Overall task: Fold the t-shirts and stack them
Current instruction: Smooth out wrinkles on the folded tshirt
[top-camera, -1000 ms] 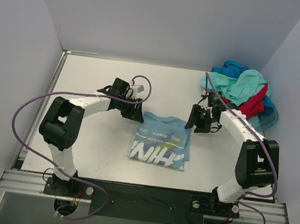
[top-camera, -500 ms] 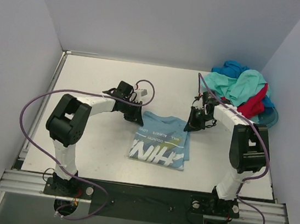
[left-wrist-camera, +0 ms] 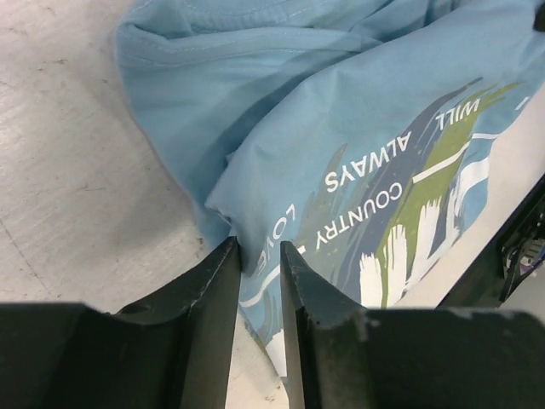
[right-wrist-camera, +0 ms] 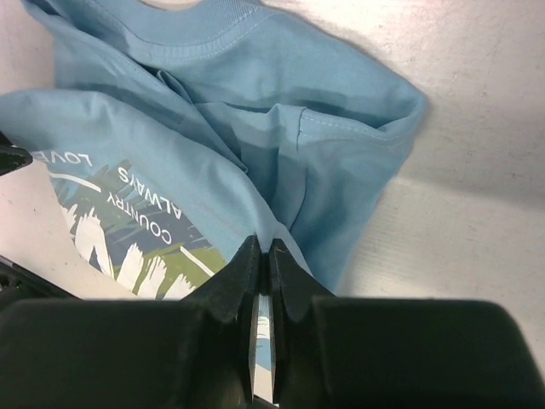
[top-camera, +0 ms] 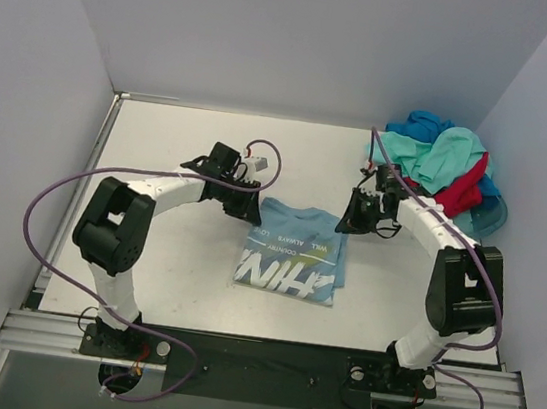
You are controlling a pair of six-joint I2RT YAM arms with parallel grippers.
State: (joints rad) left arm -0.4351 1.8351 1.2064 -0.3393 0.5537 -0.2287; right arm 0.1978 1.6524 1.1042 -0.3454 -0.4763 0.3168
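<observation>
- The light-blue t-shirt [top-camera: 292,255] lies part-folded in the middle of the table [top-camera: 161,139], print side up. The other t-shirts [top-camera: 438,164] are heaped at the far right corner.
- The right gripper [right-wrist-camera: 260,256] is clamped on the shirt's far-right hem, with a thin sliver of cloth between its fingers.
- The left gripper [left-wrist-camera: 258,260] sits at the far-left edge. Its fingers stand a narrow gap apart with the hem at their tips, and I cannot tell whether they pinch it.
- The step in hand looks like straightening the top layer's hem at the far end.
- To do it well, make sure of the left grip first, then lift both corners evenly.
- Keep the cloth taut between the corners, then lay the edge square by the collar.
</observation>
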